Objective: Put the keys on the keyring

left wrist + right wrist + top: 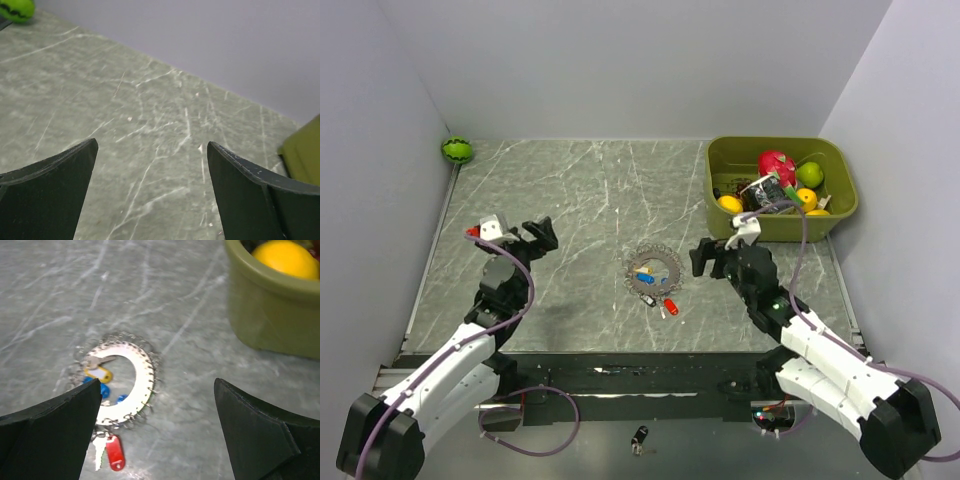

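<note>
The keyring [655, 268] lies flat mid-table, a pale toothed ring fringed with small wire loops. Inside it rest a yellow-tagged key [642, 267] and blue-headed keys [646, 279]. A red-tagged key [671, 306] lies just outside its near edge. The right wrist view shows the keyring [144, 374], the yellow-tagged key [98, 373], blue key heads [104, 390] and the red-tagged key [115, 452] beside a silver blade. My right gripper [718, 252] [158, 389] hangs open just right of the ring, nothing between its fingers. My left gripper [516, 233] [152, 146] stands open over bare table, far left of the ring.
An olive bin [836, 160] with toy fruit stands at the back right; its wall [270, 320] is close ahead of the right gripper. A green watermelon ball [457, 150] [15, 9] sits in the back left corner. A small black fob [639, 437] lies below the table's front edge.
</note>
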Available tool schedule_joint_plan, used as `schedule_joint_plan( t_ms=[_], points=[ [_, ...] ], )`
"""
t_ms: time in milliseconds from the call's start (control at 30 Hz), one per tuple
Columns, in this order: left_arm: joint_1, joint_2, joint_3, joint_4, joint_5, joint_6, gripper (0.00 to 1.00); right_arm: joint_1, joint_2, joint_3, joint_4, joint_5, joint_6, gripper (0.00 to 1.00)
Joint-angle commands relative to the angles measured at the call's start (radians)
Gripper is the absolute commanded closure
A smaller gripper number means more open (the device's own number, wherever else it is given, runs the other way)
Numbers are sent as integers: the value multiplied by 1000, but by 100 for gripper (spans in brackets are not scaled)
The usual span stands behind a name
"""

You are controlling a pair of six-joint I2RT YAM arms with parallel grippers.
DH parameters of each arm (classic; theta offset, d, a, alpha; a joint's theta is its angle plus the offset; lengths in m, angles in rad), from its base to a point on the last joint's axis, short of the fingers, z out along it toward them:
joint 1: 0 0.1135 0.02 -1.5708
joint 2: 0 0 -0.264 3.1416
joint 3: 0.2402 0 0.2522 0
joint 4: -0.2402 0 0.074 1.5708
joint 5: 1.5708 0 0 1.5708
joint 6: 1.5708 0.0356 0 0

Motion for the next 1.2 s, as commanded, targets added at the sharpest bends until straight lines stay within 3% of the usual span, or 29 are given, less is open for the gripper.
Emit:
schedule_joint_plan(
  t_ms=[0,300,1167],
  points=[
    [3,0,-23,-24,-63,-35,4,-9,-74,-52,50,153,55,0],
    [3,61,-52,-59,-78,-64,4,-10,-166,-139,45,245,57,0],
    [3,-34,-51,-82,-107,-32,4,-10,-188,-145,123,166,14,0]
  ],
)
